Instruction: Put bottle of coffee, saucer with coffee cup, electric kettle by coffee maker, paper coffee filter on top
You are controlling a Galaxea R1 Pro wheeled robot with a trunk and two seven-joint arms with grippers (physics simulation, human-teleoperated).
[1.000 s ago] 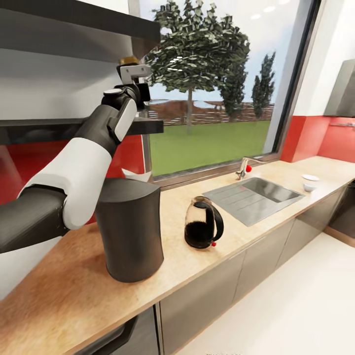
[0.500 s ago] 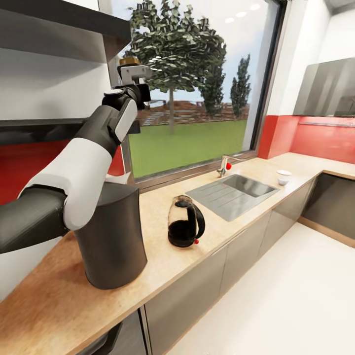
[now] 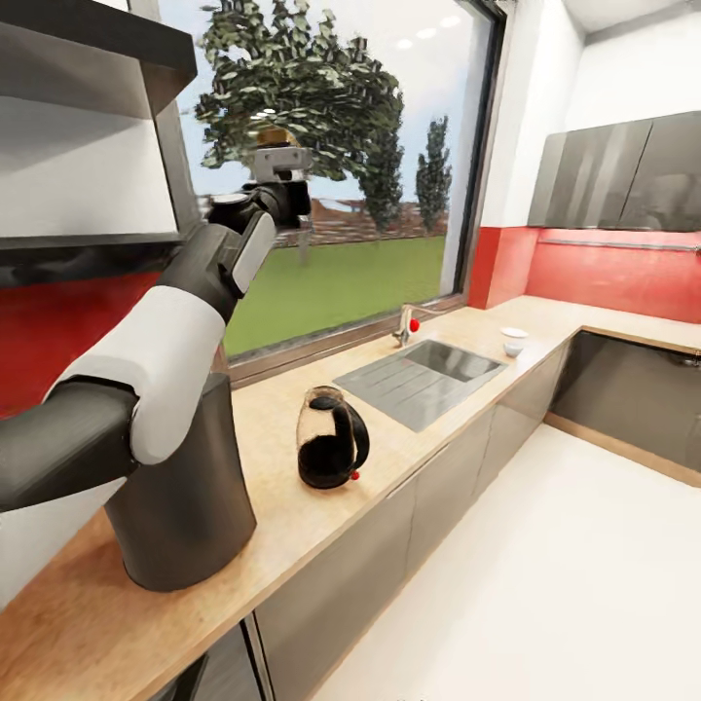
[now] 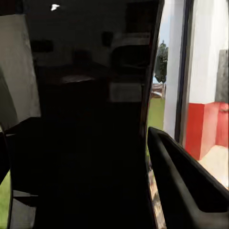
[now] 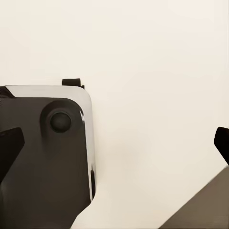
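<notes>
Aloft, label-hidden bottle of coffee [image 3: 277, 138] in left tool [image 3: 279, 156]

Tabletop [image 3: 292, 506]: light wood grain over grey cabinet fronts. Coffee maker [image 3: 185, 506]: dark grey. Electric kettle [image 3: 329, 453]: clear glass, black base and handle, red switch. Coffee cup [image 3: 513, 342]: white. Wall: red.

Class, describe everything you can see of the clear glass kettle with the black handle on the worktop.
The clear glass dome-shaped electric kettle stands upright on the light wood-grain kitchen countertop, between the tall dark-grey coffee maker and the steel sink, touching neither. Its black base looks dark through the glass, a black loop handle faces the sink, and a small red tab sits low by the handle.
</notes>
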